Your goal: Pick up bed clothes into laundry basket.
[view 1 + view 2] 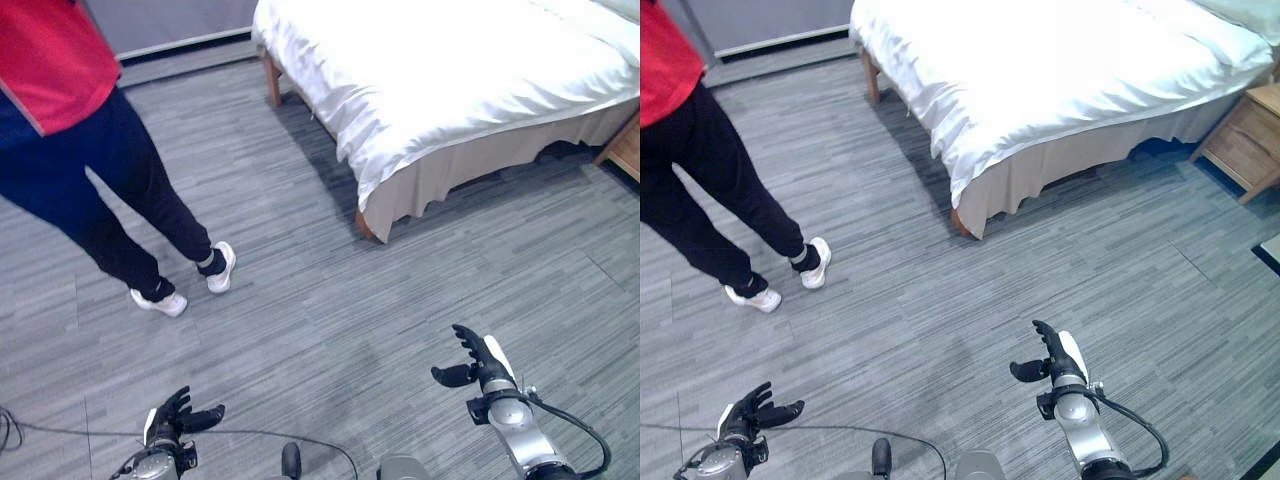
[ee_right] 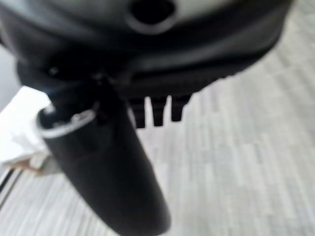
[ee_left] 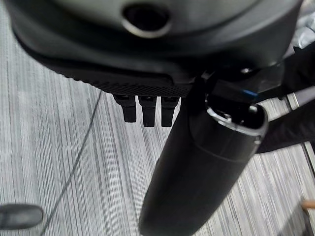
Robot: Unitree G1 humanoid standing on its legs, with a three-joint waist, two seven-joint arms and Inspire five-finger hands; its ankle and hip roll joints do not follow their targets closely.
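In the left eye view, the left hand [image 1: 178, 415] and right hand [image 1: 476, 360] are hanging low over the floor [image 1: 330, 300], both empty with fingers loosely spread. The bedding [image 1: 450, 70] is lying on the bed [image 1: 440, 180], well ahead and toward the robot's right, so the right hand is nearer. Its long axis is running away toward upper right, with a corner pointing at the robot. A person [image 1: 90, 140] is standing ahead on the left.

In the right eye view, a nightstand [image 1: 1245, 140] is sitting beside the bed.

In the left wrist view, the fingers [image 3: 143, 110] are extending straight, gripping nothing.

In the right wrist view, the fingers [image 2: 158, 112] are also extending straight; no basket is appearing.
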